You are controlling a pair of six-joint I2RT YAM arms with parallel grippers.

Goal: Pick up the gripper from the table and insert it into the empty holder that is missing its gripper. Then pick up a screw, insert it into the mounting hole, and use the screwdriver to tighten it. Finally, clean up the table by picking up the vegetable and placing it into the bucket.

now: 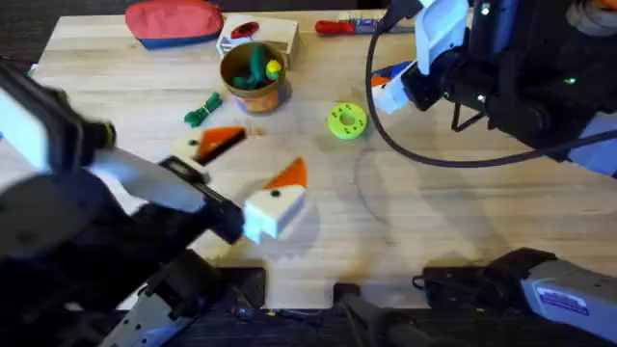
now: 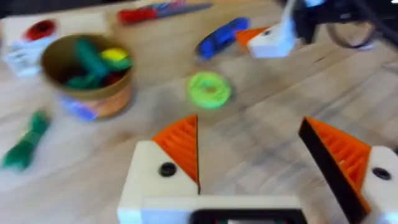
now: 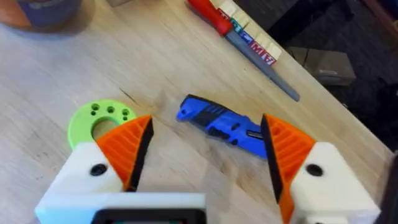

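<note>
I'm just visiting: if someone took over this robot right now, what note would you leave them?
Left gripper: open, empty, above the table.
Right gripper: open, hovering over the blue utility knife, not gripping it.
Vegetable: on the table beside the bucket.
Done: pad and screw steps, cannot tell.
Left: probably grasp the screwdriver; vegetable into bucket.

Note the lime-green disc (image 1: 346, 120) with holes lying flat on the wooden table (image 1: 434, 222), just beside the right end effector's near fingertip. You have the red-handled file beyond that effector, along the table's far edge. The red pouch (image 1: 174, 21) sits well apart from both effectors, at the far corner.
</note>
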